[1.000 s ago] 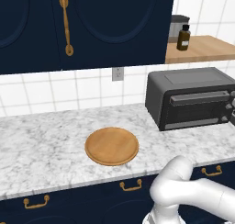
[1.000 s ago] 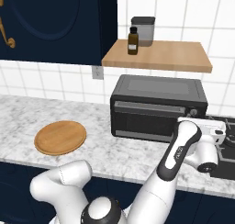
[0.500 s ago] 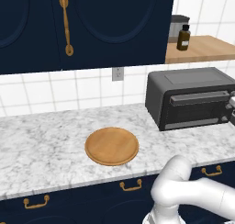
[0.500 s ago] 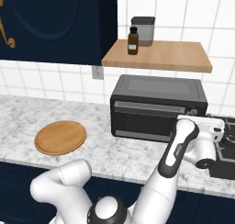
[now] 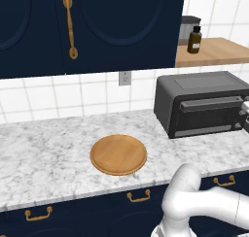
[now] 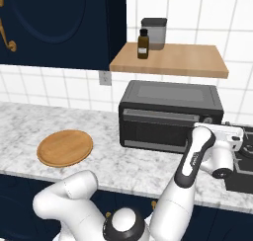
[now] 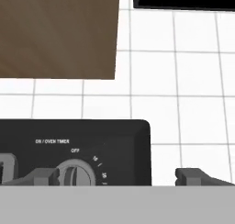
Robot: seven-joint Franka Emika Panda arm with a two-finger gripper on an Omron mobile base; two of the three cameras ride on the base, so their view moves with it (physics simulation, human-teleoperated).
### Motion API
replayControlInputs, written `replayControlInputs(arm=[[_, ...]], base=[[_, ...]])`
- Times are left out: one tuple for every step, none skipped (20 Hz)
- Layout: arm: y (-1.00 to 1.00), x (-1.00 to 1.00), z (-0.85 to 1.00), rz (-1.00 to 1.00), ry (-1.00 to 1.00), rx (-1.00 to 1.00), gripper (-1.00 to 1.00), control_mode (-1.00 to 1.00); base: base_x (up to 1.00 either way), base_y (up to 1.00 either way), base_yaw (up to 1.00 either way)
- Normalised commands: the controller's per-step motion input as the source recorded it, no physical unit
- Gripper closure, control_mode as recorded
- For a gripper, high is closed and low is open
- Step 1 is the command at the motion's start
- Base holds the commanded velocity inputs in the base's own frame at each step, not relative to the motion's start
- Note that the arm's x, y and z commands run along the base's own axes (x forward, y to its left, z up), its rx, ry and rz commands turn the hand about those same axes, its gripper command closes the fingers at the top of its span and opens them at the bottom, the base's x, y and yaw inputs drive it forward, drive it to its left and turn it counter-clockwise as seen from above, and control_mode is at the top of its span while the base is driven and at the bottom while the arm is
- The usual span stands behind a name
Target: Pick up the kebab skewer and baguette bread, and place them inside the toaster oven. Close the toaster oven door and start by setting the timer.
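One toaster oven (image 6: 170,114) sits at the counter's far right, its door (image 6: 155,129) shut. The gripper (image 7: 117,176), fingers spread apart, hovers at one timer knob (image 7: 75,173). One round wooden board (image 5: 118,154) lies left; one brown bottle (image 6: 143,44) stands on the shelf.

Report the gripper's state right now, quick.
Gripper: open, jaws wide apart, holding nothing, in front of the toaster oven by its timer knob.

I saw the toaster oven (image 5: 204,102) on the marble counter (image 5: 44,148), its door (image 5: 206,115) shut. A round wooden board (image 5: 118,154) lay left of it, well apart.
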Motion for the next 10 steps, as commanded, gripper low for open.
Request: replayControlInputs(arm=[[-0.34,0.11,-0.02,-0.01,-0.01,0.0,-1.0,-1.0],[-0.33,0.13,-0.01,-0.01,-0.01,0.0,-1.0,-1.0],[-0.31,0.17,0.0,0.0,-0.01,0.0,-1.0,-1.0],[-0.26,0.2,-0.02,0.0,-0.01,0.0,-1.0,-1.0],[-0.23,0.15,-0.04,0.0,-0.02,0.0,-1.0,-1.0],[-0.21,0.16,-0.08,0.0,-0.02,0.0,-1.0,-1.0],[-0.14,0.14,-0.11,0.0,-0.02,0.0,-1.0,-1.0],[-0.06,0.11,-0.21,0.0,-0.01,0.0,-1.0,-1.0],[-0.04,0.08,-0.19,0.0,-0.01,0.0,-1.0,-1.0],[0.0,0.03,-0.18,0.0,-0.02,0.0,-1.0,-1.0]], base=[[0.0,0.0,0.0],[0.0,0.0,0.0],[0.0,0.0,0.0],[0.0,0.0,0.0],[0.0,0.0,0.0],[0.0,0.0,0.0],[0.0,0.0,0.0],[0.0,0.0,0.0],[0.0,0.0,0.0],[0.0,0.0,0.0]])
